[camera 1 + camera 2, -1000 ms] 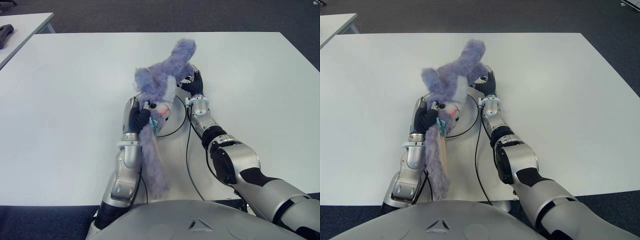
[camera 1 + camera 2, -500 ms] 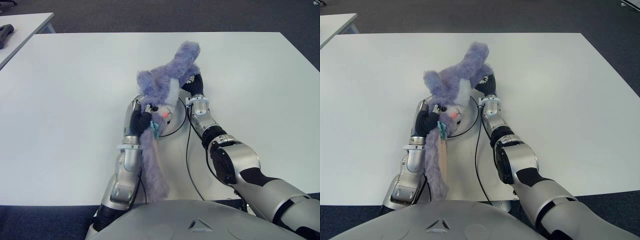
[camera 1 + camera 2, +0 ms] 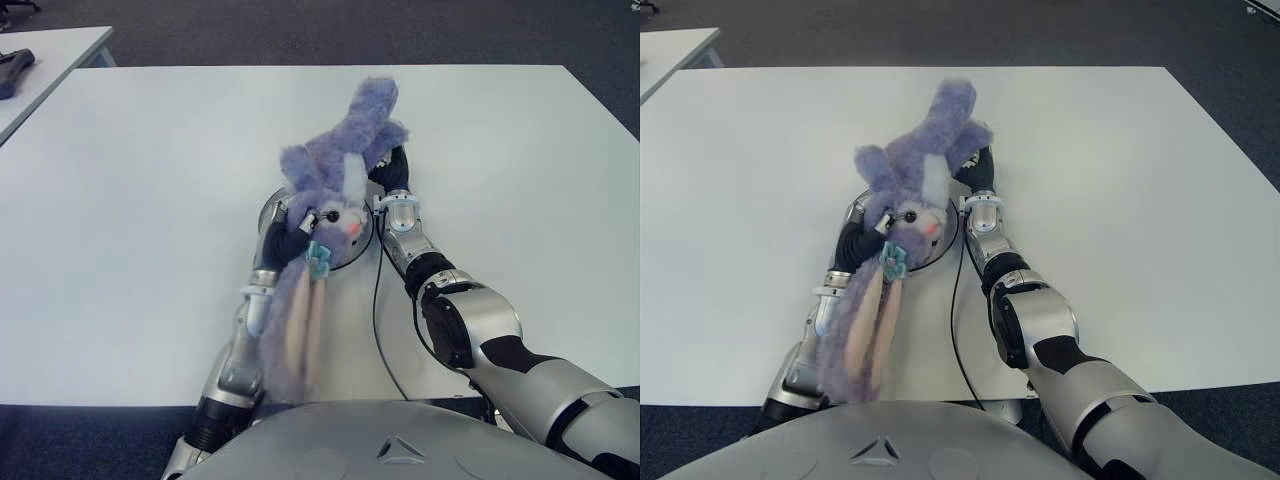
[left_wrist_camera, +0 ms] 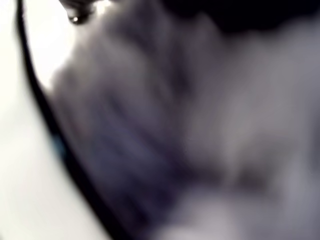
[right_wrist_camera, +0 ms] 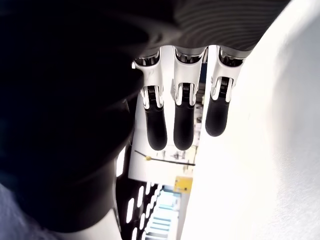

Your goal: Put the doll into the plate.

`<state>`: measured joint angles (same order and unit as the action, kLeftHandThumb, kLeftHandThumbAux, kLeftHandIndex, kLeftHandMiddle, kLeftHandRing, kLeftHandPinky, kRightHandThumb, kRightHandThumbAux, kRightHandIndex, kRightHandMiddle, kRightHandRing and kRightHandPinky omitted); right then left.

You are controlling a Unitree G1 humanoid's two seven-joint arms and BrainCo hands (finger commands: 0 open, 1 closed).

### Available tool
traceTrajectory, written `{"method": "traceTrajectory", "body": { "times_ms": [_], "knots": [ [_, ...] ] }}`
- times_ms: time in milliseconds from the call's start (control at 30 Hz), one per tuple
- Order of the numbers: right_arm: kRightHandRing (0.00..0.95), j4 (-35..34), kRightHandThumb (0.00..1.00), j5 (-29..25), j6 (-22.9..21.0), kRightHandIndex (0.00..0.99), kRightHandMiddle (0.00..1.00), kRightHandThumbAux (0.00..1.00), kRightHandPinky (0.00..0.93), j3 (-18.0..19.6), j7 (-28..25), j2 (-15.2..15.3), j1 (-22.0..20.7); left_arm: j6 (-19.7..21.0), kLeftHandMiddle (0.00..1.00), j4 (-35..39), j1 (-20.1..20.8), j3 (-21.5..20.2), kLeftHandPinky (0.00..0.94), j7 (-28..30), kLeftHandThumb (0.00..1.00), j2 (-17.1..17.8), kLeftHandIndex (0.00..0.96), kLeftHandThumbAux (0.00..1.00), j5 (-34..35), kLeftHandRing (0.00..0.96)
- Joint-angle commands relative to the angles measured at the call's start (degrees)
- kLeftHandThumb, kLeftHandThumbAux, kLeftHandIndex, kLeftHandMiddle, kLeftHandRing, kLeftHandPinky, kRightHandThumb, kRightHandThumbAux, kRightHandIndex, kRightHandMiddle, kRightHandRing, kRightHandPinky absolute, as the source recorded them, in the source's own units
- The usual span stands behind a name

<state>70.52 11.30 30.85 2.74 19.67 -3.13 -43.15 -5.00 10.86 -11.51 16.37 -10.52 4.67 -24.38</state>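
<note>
Doll [image 3: 335, 178] lies across plate [image 3: 270, 206], head on it, long ears trailing off toward me over worktop [image 3: 140, 200]. My left hand [image 3: 283, 240] at plate's near-left edge under head, grip: cannot tell. My right hand [image 3: 392, 172] beside plate's right rim, fingers straight, holding nothing. Advice: tuck ears inside rim.

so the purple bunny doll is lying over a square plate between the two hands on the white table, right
Not quite: the plate is round, not square; the right eye view shows its curved rim. The rest holds: the purple bunny doll lies over it between the left hand and right hand on the white table.
</note>
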Motion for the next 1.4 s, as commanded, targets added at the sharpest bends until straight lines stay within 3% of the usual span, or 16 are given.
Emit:
{"method": "traceTrajectory", "body": {
  "times_ms": [33, 400, 633, 967, 1400],
  "knots": [
    [0.254, 6.9, 0.016, 0.4, -2.8, 0.217, 0.27, 0.938, 0.24, -0.4, -0.7, -2.6, 13.2, 6.7, 0.209, -4.1, -5.4, 1.9, 0.231, 9.1, 0.17, 3.9, 0.059, 0.533, 1.6, 0.236],
    [0.263, 6.9, 0.01, 0.2, -3.2, 0.224, 0.279, 0.943, 0.254, -0.2, -1.0, -2.8, 13.1, 11.2, 0.125, -2.1, -5.1, 1.8, 0.188, 12.3, 0.064, 4.6, 0.0, 0.519, 3.1, 0.161],
    [0.257, 6.9, 0.046, 0.8, -2.8, 0.218, 0.272, 0.955, 0.249, -0.6, -0.4, -2.7, 13.1, 13.4, 0.126, -1.3, -5.1, 1.3, 0.201, 13.0, 0.033, 4.6, 0.0, 0.547, 3.5, 0.165],
    [0.257, 7.0, 0.044, 1.6, -2.9, 0.214, 0.268, 0.942, 0.25, -1.6, 0.0, -2.4, 13.2, 13.4, 0.136, -1.9, -4.9, 0.6, 0.201, 12.3, 0.004, 4.2, 0.0, 0.602, 3.8, 0.177],
    [0.261, 7.0, 0.038, 0.6, -2.7, 0.212, 0.271, 0.947, 0.259, -0.7, -1.4, -2.6, 13.1, 15.6, 0.09, 0.1, -5.0, -0.8, 0.126, 13.8, 0.0, 4.6, 0.0, 0.547, 4.8, 0.114]
  ]
}}
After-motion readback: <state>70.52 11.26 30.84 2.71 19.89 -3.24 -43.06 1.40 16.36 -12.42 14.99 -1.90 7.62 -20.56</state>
